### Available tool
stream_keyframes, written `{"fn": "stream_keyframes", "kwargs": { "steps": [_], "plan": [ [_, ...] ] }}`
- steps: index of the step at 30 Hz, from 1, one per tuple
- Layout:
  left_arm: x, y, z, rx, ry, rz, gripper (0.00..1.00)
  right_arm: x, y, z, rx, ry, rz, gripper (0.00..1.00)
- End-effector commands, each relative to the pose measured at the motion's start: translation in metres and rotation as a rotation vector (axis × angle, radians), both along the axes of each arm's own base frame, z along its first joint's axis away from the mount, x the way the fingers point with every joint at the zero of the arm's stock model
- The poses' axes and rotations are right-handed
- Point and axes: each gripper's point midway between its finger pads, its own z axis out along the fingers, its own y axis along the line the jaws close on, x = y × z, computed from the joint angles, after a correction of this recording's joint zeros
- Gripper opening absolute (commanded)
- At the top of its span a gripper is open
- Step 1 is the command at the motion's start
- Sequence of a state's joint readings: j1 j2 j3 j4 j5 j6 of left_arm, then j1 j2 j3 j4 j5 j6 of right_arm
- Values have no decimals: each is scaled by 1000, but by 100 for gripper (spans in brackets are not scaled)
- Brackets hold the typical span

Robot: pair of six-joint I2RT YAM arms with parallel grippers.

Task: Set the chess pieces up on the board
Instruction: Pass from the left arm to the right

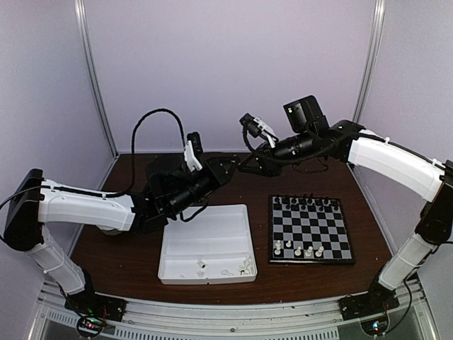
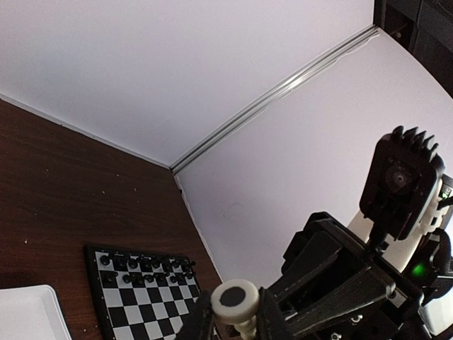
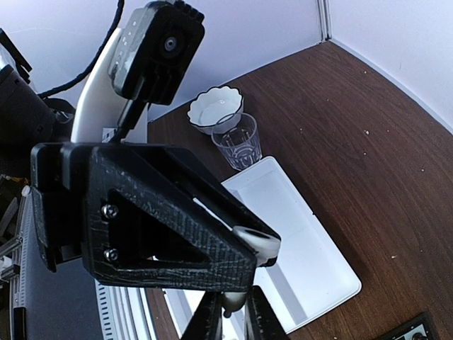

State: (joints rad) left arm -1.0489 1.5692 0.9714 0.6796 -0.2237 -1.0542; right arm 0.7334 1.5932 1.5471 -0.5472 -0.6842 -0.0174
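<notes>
White chess piece (image 2: 236, 297) hangs in mid-air over the far side of the table (image 1: 127, 241), clamped in my left pincer (image 2: 237, 322); my right pincer (image 3: 230, 317) is still part open at its other end. My left arm (image 1: 85, 205) and right arm (image 1: 389, 159) stretch inward, held high, meeting beyond the tray (image 1: 212, 234) and board (image 1: 315, 228).

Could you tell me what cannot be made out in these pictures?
Overhead view: leftover pieces in the tray are too small to name.
Overhead view: the white piece is lost between the left gripper and right gripper.
Right wrist view: the bottom edge cuts off the right gripper, so its grip is unclear.
</notes>
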Motion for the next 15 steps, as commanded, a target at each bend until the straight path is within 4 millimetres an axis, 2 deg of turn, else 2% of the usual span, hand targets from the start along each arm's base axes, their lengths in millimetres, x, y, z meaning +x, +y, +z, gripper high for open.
{"fn": "stream_keyframes", "kwargs": {
  "steps": [1, 6, 10, 12, 15],
  "plan": [
    [-5, -6, 15, -68, -24, -35, 7, 5, 5, 5, 15, -20, -15, 13],
    [-5, -9, 13, -65, -22, -43, 6, 10, 5, 3, 5, -25, -39, 9],
    [-5, -11, 11, -66, -20, -42, 7, 16, 4, 1, -5, -35, -62, 19],
    [-5, -12, 10, -67, -20, -41, 7, 16, 5, 0, 0, -5, -74, 20],
    [-5, -13, 9, -66, -20, -45, 7, 16, 6, 0, 4, -3, -71, 14]
  ]
}}
